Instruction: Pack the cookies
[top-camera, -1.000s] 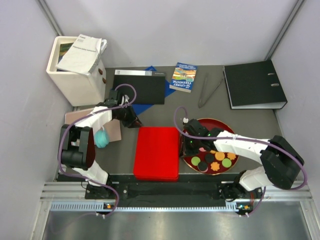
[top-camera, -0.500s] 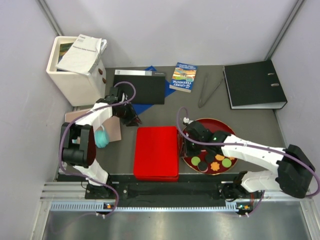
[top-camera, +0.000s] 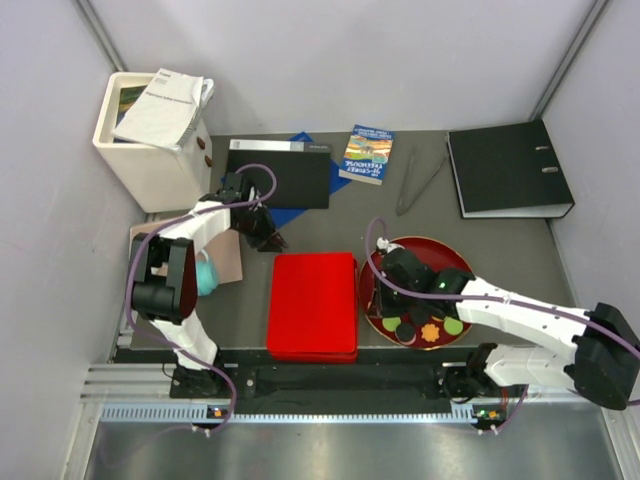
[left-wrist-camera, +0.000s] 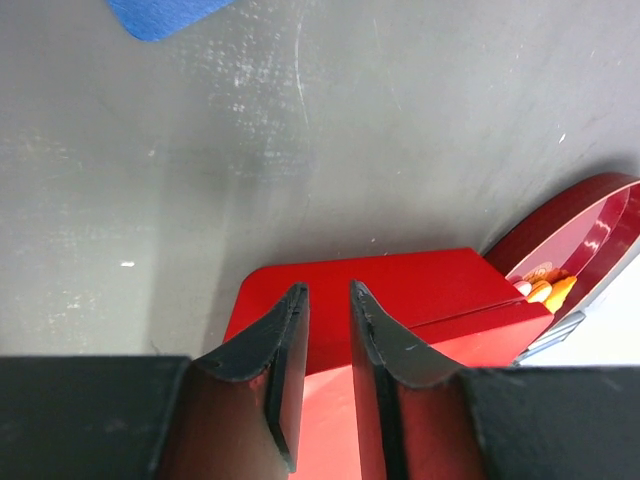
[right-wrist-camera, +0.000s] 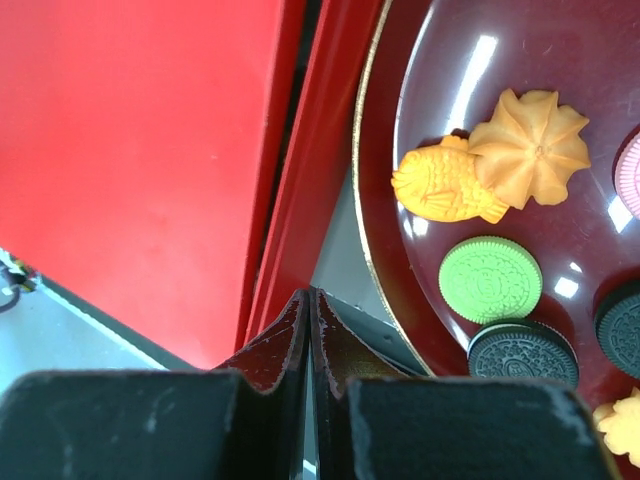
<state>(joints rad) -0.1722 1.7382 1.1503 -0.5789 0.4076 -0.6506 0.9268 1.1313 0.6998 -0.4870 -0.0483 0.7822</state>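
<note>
Top view: the small round and flower-shaped cookies (top-camera: 432, 328) lie on the dark red round lacquer tray (top-camera: 445, 258). It sits just right of the flat red rectangular box (top-camera: 313, 305), whose lid is on. The left claw (top-camera: 272, 242) hangs near the box's far-left corner. The right claw (top-camera: 375, 305) is down between box and tray.

Left wrist: the claw is slightly spread, pinching nothing, above the box's far edge and the grey tabletop (left-wrist-camera: 400, 120).

Right wrist: the claw is pressed together and empty, its tips at the box's side beside the tray rim.

Opening the box seems the step in hand. The next move calls for catching the lid's edge without shoving the tray.
</note>
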